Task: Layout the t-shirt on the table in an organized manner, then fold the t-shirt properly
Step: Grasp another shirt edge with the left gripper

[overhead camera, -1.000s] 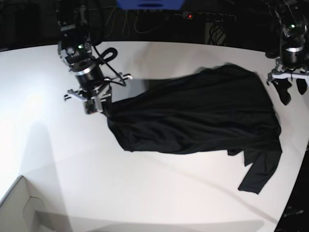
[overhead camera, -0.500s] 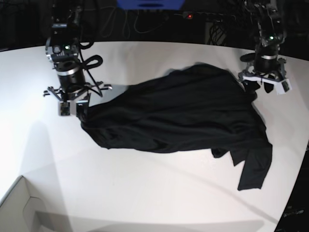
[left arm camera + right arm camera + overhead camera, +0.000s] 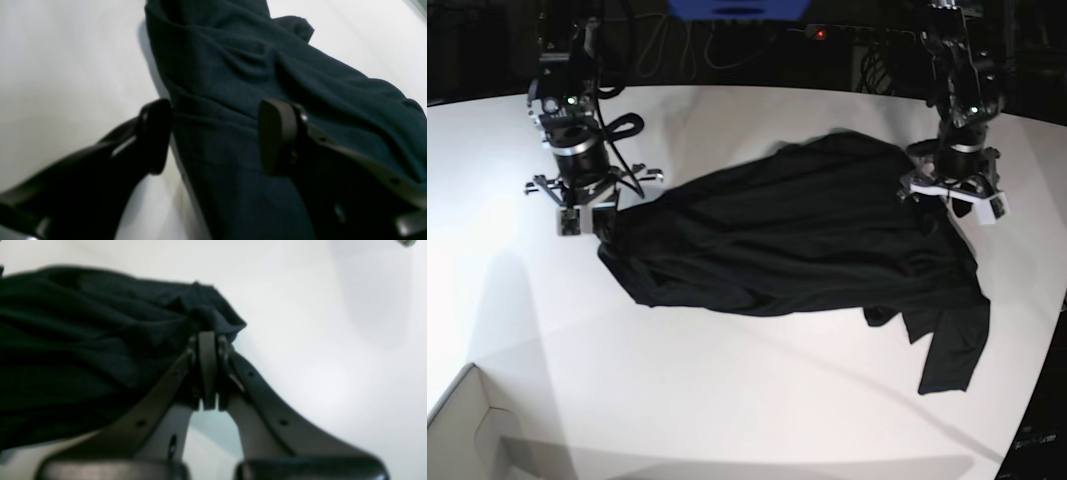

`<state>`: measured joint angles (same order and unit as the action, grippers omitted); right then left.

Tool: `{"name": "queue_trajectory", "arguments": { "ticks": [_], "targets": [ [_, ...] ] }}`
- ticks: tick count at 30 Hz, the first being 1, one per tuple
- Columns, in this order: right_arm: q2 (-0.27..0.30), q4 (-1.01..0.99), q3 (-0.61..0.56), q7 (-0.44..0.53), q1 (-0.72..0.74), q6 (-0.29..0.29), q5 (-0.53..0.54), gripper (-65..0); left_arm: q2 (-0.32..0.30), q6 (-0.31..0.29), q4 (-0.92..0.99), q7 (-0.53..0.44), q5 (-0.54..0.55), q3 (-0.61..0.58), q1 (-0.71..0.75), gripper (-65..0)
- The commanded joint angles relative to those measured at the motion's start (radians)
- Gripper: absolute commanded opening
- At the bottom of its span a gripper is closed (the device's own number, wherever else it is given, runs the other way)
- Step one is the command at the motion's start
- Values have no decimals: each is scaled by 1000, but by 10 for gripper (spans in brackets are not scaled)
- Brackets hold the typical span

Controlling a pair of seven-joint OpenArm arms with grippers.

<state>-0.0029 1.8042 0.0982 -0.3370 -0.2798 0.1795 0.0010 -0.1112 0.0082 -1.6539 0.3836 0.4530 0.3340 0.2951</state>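
Observation:
The black t-shirt (image 3: 797, 235) lies crumpled across the white table (image 3: 727, 400), with one long sleeve (image 3: 952, 350) trailing toward the front right. At its left corner my right gripper (image 3: 592, 222) is shut on the t-shirt, and the right wrist view shows the closed fingers (image 3: 207, 340) pinching a bunched bit of the t-shirt (image 3: 100, 340). My left gripper (image 3: 947, 205) hovers over the shirt's back right edge. In the left wrist view it (image 3: 213, 133) stands open, one finger over bare table and the other over the t-shirt (image 3: 233, 66), gripping nothing.
A white box corner (image 3: 467, 430) sits at the front left. The table's curved edge (image 3: 1052, 330) runs close to the sleeve on the right. Cables (image 3: 717, 45) hang in the dark behind the table's far edge.
My right gripper has dragged the shirt's corner leftward, pulling the cloth across the table. My left arm has swung in from the right edge to above the shirt's back right part.

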Motion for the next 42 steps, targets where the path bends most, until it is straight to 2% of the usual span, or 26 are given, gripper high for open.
{"name": "queue_trajectory", "arguments": {
  "ticks": [1, 9, 14, 21, 28, 42],
  "targets": [
    [2, 10, 1, 31, 14, -1, 6, -650, -5, -3, -15, -22, 2, -2, -7, -251],
    [44, -51, 1, 31, 46, -1, 6, -650, -5, -3, -4, -15, 10, -3, 3, -251],
    [45, -34, 1, 31, 49, -1, 6, -650, 31, -12, -33, -19, 8, -3, 88, -251],
    [44, -34, 2, 31, 40, -1, 6, -650, 37, -14, -61, -15, 11, -5, 186, -251],
    [40, -34, 5, 31, 38, -1, 6, -650, 32, -14, -81, -13, 13, -102, 241, -251],
    [37, 3, 4, 32, 18, -1, 6, -650, 28, -9, -151, -15, 10, -112, 177, -251]
  ]
}}
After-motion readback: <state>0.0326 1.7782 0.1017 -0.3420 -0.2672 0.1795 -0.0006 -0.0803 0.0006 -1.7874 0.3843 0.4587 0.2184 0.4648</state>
